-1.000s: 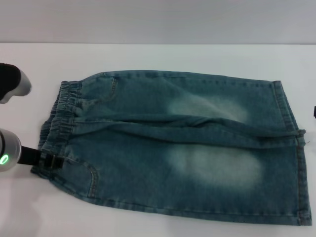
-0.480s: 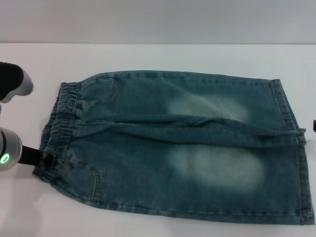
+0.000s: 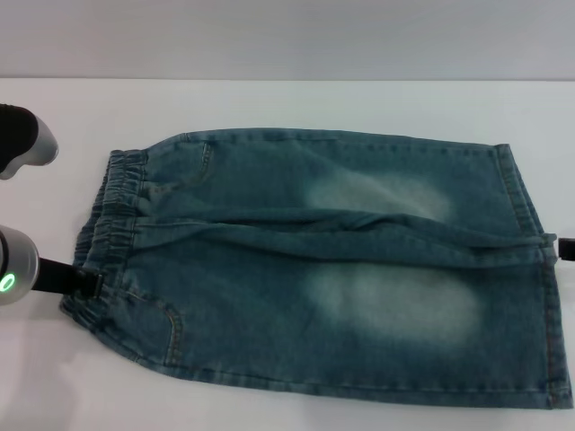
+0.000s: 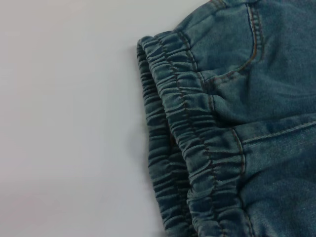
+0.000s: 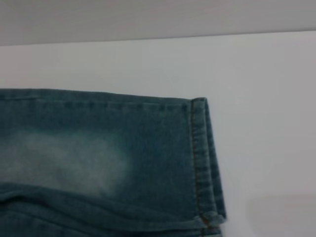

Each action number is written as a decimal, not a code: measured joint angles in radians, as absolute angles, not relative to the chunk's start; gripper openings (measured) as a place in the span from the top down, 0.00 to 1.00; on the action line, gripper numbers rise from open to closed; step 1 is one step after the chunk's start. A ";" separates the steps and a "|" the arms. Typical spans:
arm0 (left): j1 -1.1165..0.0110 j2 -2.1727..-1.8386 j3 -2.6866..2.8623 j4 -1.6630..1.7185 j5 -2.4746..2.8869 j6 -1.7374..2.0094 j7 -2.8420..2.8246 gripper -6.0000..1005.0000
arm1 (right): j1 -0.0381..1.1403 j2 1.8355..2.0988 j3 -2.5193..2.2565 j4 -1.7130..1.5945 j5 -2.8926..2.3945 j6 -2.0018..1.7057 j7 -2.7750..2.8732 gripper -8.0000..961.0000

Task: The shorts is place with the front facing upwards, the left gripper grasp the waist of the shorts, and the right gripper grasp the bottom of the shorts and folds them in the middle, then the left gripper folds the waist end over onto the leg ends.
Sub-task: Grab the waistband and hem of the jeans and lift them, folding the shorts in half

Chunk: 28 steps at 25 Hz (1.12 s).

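Observation:
The blue-green denim shorts [image 3: 314, 269] lie flat, front up, on the white table [image 3: 287, 103]. The gathered waist [image 3: 112, 215] is at the left and the leg ends [image 3: 539, 296] at the right. My left gripper [image 3: 88, 280], on the green-lit arm, sits at the near part of the waistband. The left wrist view shows the puckered waistband [image 4: 192, 148] close up. Only a black tip of my right gripper [image 3: 566, 249] shows at the right edge, beside the hems where the two legs meet. The right wrist view shows the far leg's stitched hem [image 5: 200, 158].
A grey and black part of the left arm [image 3: 20, 148] hangs over the table's far left. Bare white tabletop surrounds the shorts, with a grey wall behind the far edge.
My right gripper's tip has moved nearer along the right edge, to beside the hems. My left gripper has closed at the waistband, and the shorts' near edge has shifted a little.

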<state>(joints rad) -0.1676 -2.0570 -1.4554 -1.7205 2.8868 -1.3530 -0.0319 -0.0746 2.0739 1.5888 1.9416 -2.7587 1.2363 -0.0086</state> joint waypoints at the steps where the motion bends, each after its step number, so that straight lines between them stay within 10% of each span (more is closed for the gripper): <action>1: -0.167 -2.057 -1.455 -1.721 2.887 -1.353 -0.032 0.95 | -0.075 2.074 1.585 1.942 -2.759 1.238 -0.008 0.34; 28: -0.175 -2.057 -1.473 -1.750 2.887 -1.356 -0.037 0.96 | -0.092 2.074 1.450 1.932 -2.795 1.389 0.031 0.37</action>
<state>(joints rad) -0.1755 -2.0571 -1.4726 -1.7497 2.8870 -1.3557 -0.0368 -0.0920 2.0739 1.4502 1.9324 -2.7947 1.3885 0.0313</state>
